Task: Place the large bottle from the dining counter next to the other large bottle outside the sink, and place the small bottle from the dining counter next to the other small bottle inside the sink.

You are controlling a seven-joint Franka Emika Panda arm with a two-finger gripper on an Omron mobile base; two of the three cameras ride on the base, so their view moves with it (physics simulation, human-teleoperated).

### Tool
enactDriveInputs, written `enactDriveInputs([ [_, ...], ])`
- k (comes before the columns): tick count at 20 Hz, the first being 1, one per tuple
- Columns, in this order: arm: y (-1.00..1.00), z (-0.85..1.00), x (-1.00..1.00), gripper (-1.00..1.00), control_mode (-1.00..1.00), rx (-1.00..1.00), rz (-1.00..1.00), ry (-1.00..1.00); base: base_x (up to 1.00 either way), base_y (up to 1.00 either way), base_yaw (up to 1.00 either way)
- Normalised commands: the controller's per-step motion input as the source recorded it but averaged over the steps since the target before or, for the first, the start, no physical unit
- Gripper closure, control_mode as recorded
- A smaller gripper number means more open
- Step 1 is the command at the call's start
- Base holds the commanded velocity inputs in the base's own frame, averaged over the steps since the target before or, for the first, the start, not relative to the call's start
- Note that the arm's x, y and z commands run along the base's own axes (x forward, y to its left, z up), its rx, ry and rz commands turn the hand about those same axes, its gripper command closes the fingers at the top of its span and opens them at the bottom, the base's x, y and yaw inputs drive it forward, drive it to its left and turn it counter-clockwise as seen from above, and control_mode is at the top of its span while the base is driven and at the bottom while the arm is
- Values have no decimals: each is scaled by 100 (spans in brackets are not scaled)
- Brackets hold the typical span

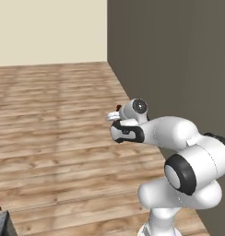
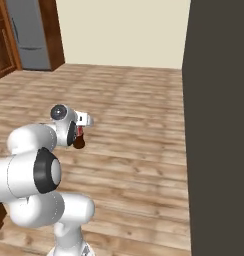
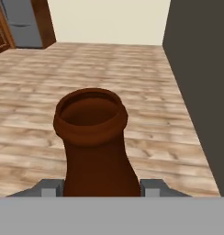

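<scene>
Fingers (image 3: 102, 188) clamped on the large bottle (image 3: 93, 142), its neck sticking out ahead over the wood floor (image 3: 146, 114).

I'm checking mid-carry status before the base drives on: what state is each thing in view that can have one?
large bottle: held in the gripper, lifted clear of the wooden floor, open mouth pointing away from the hand.
gripper: shut on the large bottle, one finger on each side of its body.
refrigerator: doors closed.
</scene>
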Motion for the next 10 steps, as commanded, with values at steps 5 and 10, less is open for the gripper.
enactDriveInputs([
  [5,0,0,0,100,100,0,0,0,86,0,3],
  [10,0,0,0,100,100,0,0,0,64,0,19],
])
